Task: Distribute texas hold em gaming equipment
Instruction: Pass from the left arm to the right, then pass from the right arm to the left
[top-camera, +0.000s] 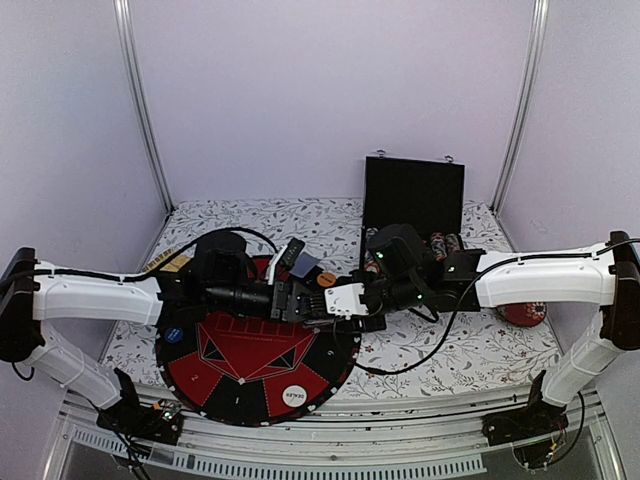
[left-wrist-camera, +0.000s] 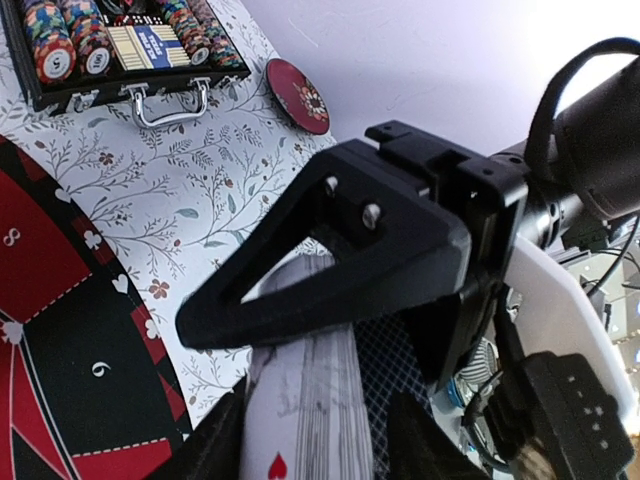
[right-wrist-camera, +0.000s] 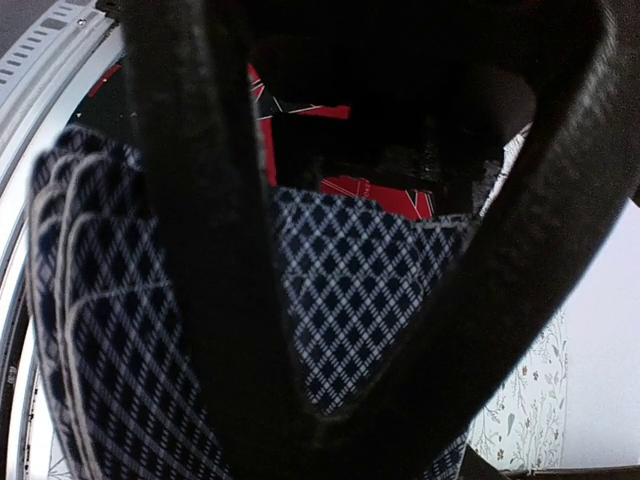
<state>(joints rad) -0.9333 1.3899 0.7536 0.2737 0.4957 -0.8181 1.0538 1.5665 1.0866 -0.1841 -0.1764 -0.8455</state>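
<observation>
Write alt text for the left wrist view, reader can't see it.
A stack of playing cards, a red heart showing, sits between the left gripper's dark fingers at the bottom edge, with the right gripper's black finger lying across it. Behind, on a floral tablecloth: an open case of poker chips, a loose red disc and part of a red-and-black mat.

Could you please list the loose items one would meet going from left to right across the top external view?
small blue disc → white round DEALER disc → small orange disc → open black case → red patterned round disc
</observation>
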